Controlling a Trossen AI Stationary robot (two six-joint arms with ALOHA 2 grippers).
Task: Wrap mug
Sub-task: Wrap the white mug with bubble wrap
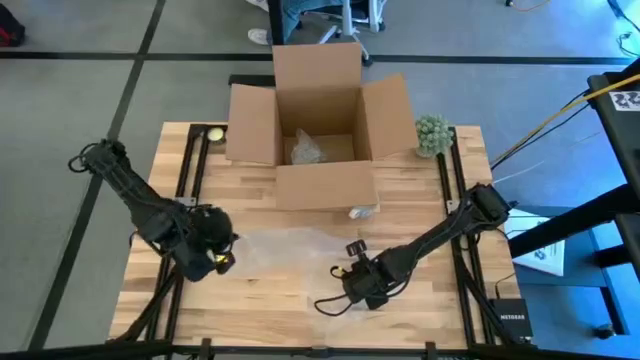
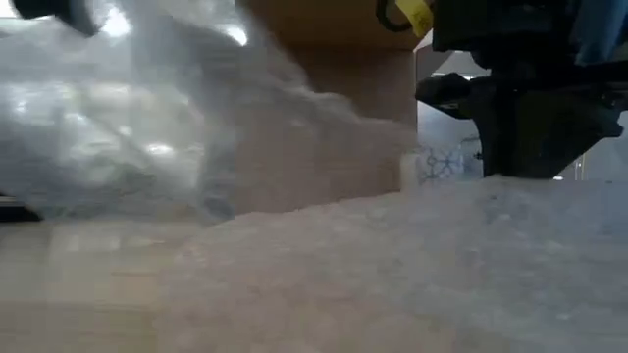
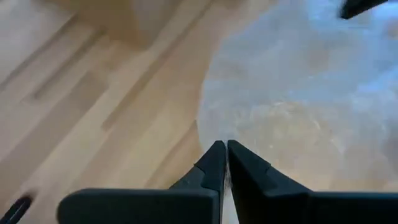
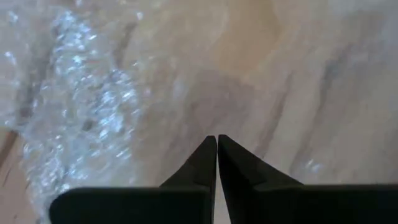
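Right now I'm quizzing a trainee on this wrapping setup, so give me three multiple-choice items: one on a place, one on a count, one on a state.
1. Where is the cardboard box?
A. at the table's far edge, between the arms
B. under the left gripper
C. on the floor

2. How many robot arms are over the table?
A. one
B. two
C. three

3. How are the left gripper's fingers?
A. wide open
B. shut, tips together at the bubble wrap's edge
C. out of view

Key: 1 A, the high view shows the box at the far edge, flaps open. 2 B, one arm on each side. 3 B, the left wrist view shows the tips meeting.
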